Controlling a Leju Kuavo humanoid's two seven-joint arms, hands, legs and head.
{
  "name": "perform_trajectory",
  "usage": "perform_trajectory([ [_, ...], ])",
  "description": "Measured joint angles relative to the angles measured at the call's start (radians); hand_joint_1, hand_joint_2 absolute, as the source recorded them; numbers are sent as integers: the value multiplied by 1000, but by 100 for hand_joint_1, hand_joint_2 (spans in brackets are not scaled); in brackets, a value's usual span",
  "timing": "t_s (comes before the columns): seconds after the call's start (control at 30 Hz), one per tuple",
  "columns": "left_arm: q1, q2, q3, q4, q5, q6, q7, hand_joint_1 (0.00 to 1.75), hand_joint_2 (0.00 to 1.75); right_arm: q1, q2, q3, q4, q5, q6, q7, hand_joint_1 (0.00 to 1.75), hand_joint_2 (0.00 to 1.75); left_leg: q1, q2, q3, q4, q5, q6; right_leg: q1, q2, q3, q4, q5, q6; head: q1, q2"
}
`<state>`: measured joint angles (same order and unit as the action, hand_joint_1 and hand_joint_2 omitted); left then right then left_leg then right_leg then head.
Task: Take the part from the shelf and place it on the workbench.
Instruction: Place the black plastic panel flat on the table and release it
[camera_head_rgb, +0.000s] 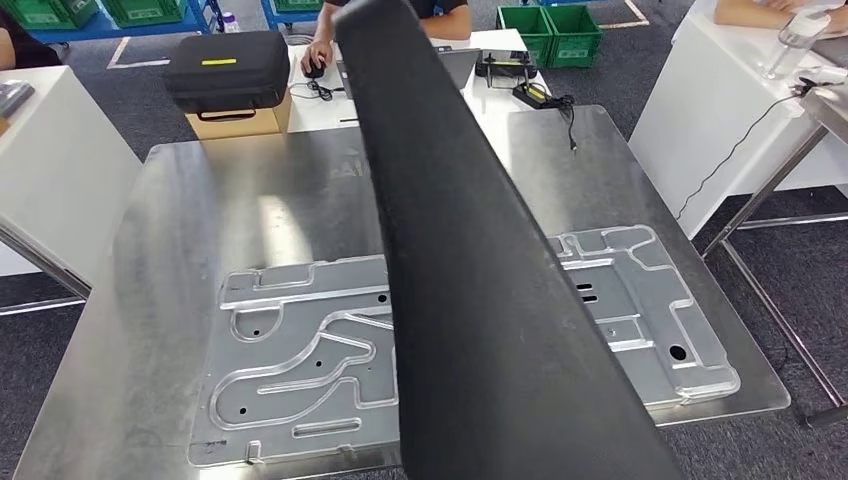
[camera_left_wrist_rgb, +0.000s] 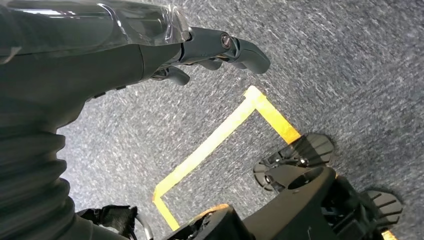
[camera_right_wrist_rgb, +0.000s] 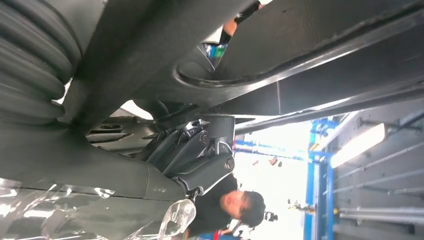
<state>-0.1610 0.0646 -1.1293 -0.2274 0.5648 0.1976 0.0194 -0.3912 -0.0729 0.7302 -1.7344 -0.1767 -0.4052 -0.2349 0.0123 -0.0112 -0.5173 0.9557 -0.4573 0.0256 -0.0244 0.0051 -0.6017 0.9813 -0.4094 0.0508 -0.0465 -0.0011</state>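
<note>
Right hand grips black part above workbench; left hand hangs empty, fingers loosely curled.

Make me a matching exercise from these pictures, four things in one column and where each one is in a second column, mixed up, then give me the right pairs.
Things:
1. long black part
2. stamped metal panel
3. black carrying case
4. yellow floor tape

Places:
A. on a cardboard box beyond the workbench
B. on the grey carpet below the left hand
C. flat on the steel workbench
D. held by the right hand, above the workbench

Pairs: 1-D, 2-C, 3-A, 4-B
</note>
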Motion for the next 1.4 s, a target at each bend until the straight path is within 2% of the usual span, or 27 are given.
perform_trajectory([
  [0.1, 0, 0, 0, 0, -2, -3, 0, 0, 175, -5, -1, 0, 0, 23, -12, 18, 175, 175, 4, 2, 0, 2, -8, -13, 3, 3, 2, -4, -5, -20, -1, 0],
  [0.13, 0, -1, 0, 0, -4, -6, 1, 0, 175, -10, -1, 0, 0, 47, -26, 36, 175, 175, 6, 3, -11, 26, -22, -18, 1, 3, 3, -5, -5, -27, -2, 0],
  [0.17, -2, -2, 0, 0, -7, -10, 2, 0, 175, -18, -1, -1, 1, 79, -44, 61, 175, 175, 7, 4, -34, 74, -46, -22, 0, 3, 5, -6, -6, -32, -3, 0],
  [0.23, -4, -3, 0, 0, -16, -19, 7, 0, 175, -44, -8, -2, 8, 160, -80, 140, 175, 175, 7, 5, -112, 219, -102, -27, 3, 1, 6, -6, -9, -37, -5, 0],
  [0.27, -7, -4, 0, -1, -21, -23, 10, 0, 175, -62, -15, -4, 17, 203, -92, 191, 175, 175, 7, 5, -149, 282, -118, -27, 5, 1, 7, -6, -10, -38, -5, 0],
  [0.3, -11, -4, 0, -1, -27, -27, 13, 0, 175, -82, -25, -7, 29, 246, -99, 246, 175, 175, 5, 5, -172, 310, -114, -25, 7, 1, 8, -5, -12, -39, -5, 0],
  [0.33, -14, -5, 0, -1, -31, -31, 17, 0, 175, -105, -37, -13, 43, 289, -102, 299, 175, 175, 4, 5, -176, 296, -90, -21, 8, 1, 10, -5, -14, -38, -5, 0],
  [0.37, -18, -6, 0, -2, -35, -35, 20, 0, 175, -128, -49, -19, 59, 332, -102, 345, 175, 175, 3, 5, -160, 242, -51, -16, 9, 1, 14, -5, -16, -37, -5, 0],
  [0.4, -20, -7, 0, -2, -37, -39, 24, 0, 175, -153, -60, -25, 75, 373, -102, 381, 175, 175, 2, 5, -132, 165, -7, -10, 9, 2, 17, -6, -18, -36, -5, 0],
  [0.43, -21, -7, -1, -2, -38, -42, 26, 0, 175, -177, -70, -31, 92, 411, -101, 406, 175, 175, -2, 5, -105, 95, 25, -5, 11, 4, 18, -6, -19, -33, -5, 0],
  [0.47, -23, -8, -1, -2, -39, -46, 27, 0, 175, -200, -78, -35, 109, 448, -95, 430, 175, 175, -5, 4, -85, 47, 44, 0, 12, 5, 18, -6, -20, -30, -5, 0],
  [0.5, -25, -11, -1, -2, -41, -49, 28, 0, 175, -222, -86, -37, 126, 491, -83, 458, 175, 175, -7, 4, -75, 20, 50, 1, 14, 6, 16, -4, -21, -30, -5, 0],
  [0.6, -34, -20, -1, -3, -58, -60, 28, 0, 175, -277, -101, -37, 181, 656, -23, 550, 175, 175, -9, 1, -72, 11, 52, -4, 16, 5, 12, -3, -21, -39, -3, 0],
  [0.67, -44, -25, -1, -3, -68, -62, 28, 0, 175, -306, -104, -34, 218, 715, 3, 574, 175, 175, -11, -2, -73, 11, 52, -2, 14, 4, 15, -9, -17, -37, -3, 0],
  [0.93, -60, -41, -3, -3, -79, -65, 25, 0, 175, -356, -106, -30, 310, 741, 28, 585, 175, 175, -12, -3, -73, 11, 52, 5, 14, 2, 18, -18, -13, -23, -3, 0],
  [1.1, -67, -53, -4, -3, -79, -54, 15, 0, 175, -371, -100, -20, 371, 770, 44, 566, 175, 175, -10, -2, -73, 11, 53, 6, 15, 2, 18, -18, -13, -22, -3, 0],
  [1.17, -67, -58, -1, -3, -50, -37, -23, 0, 175, -368, -96, -17, 394, 775, 39, 559, 175, 175, -9, -2, -72, 10, 53, 5, 16, 2, 18, -18, -13, -22, -3, 0],
  [1.23, -64, -61, 11, -6, 1, -25, -123, 0, 175, -357, -96, -15, 411, 770, 30, 558, 175, 175, -8, -2, -71, 9, 53, 5, 17, 2, 18, -18, -13, -22, -3, 0],
  [1.3, -63, -63, 35, -10, 61, -48, -239, 0, 175, -340, -102, -16, 423, 761, 23, 559, 87, 175, -7, -2, -70, 8, 54, 4, 17, 2, 18, -18, -13, -22, -3, 0],
  [1.37, -66, -63, 62, -12, 99, -89, -308, 0, 175, -323, -108, -16, 432, 753, 20, 557, 0, 175, -7, -1, -70, 7, 54, 4, 17, 3, 18, -18, -13, -22, -3, 0],
  [1.4, -67, -64, 74, -13, 107, -101, -324, 0, 175, -316, -110, -17, 438, 750, 19, 556, 0, 175, -7, -1, -69, 7, 54, 4, 17, 4, 18, -18, -13, -22, -3, 0],
])
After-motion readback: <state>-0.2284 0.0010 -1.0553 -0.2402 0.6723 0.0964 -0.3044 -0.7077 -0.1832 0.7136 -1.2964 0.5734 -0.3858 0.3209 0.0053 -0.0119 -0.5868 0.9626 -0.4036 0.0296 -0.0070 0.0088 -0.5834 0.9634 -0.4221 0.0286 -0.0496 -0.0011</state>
